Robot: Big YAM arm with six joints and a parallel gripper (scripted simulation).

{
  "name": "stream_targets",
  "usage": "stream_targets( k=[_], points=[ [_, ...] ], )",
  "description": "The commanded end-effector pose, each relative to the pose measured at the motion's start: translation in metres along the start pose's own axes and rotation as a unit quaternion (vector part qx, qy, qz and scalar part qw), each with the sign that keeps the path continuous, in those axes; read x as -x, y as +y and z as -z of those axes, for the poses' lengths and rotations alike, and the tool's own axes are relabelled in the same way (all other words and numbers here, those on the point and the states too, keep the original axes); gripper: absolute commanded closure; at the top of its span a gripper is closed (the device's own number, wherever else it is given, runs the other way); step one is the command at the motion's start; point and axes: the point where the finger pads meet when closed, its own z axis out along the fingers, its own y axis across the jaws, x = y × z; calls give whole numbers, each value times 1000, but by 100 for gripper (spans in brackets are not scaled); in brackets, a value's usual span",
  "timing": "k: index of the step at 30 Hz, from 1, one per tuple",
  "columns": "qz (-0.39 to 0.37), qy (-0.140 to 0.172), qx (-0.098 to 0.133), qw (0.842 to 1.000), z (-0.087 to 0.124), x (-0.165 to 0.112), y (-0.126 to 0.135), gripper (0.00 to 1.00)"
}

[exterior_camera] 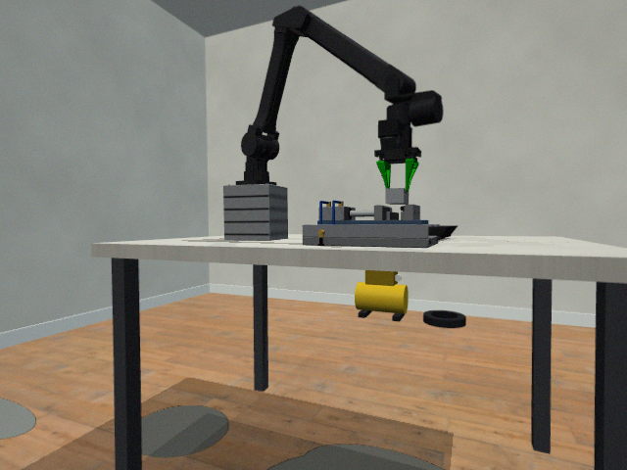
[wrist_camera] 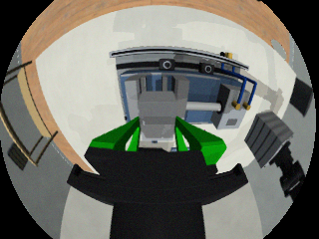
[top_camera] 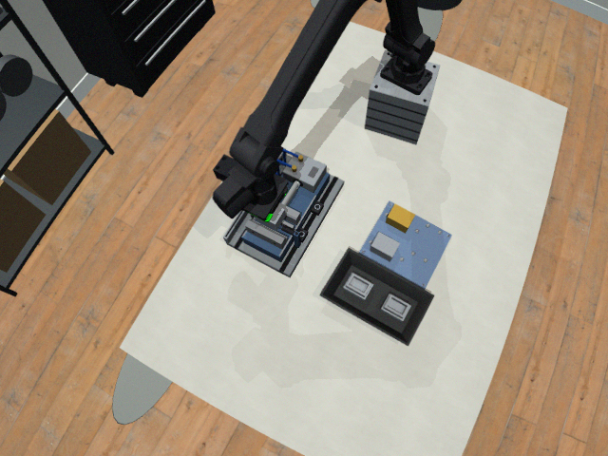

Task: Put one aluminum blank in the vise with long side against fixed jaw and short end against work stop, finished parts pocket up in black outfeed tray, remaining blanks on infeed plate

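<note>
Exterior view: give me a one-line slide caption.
Gripper holds a gray block just above the open vise on the table.

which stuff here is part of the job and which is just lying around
Job:
- gray blank held in the gripper above the vise
- infeed plate with a brass blank and a gray blank
- tray with two finished parts

Lying about:
- yellow tank
- tyre
- tool cabinet
- shelf
</note>
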Motion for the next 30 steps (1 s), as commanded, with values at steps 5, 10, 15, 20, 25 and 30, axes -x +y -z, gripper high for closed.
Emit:
stream_targets(
  k=[5,10,15,20,25,30],
  points=[
    [-1,-7,19,1000,5,4,21,100],
    [-1,-7,19,1000,4,4,20,100],
    [-2,-8,21,1000,6,4,19,100],
    [-2,-8,21,1000,8,4,18,100],
    [-2,-8,20,1000,8,4,18,100],
    [-2,-8,20,1000,8,4,18,100]
  ],
)
